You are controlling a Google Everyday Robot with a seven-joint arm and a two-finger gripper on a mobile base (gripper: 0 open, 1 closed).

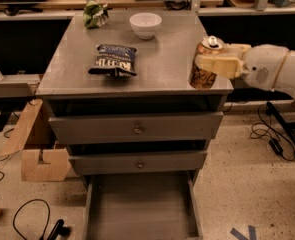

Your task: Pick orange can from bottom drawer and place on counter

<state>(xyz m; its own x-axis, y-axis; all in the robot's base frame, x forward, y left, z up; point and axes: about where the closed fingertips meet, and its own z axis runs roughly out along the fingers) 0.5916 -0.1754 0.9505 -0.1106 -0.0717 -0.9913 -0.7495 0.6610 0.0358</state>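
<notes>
My gripper (213,63) reaches in from the right and is shut on the orange can (204,77), which has a silver top with a pull tab. The can is upright at the counter's (162,69) front right corner, at or just above its surface; I cannot tell if it touches. The bottom drawer (142,209) is pulled open below, and its grey floor shows nothing in it.
On the counter lie a dark blue chip bag (113,60), a white bowl (145,24) and a green crumpled object (94,14) at the back left. Two knobbed drawers are closed. A cardboard box (37,149) and cables lie on the floor at the left.
</notes>
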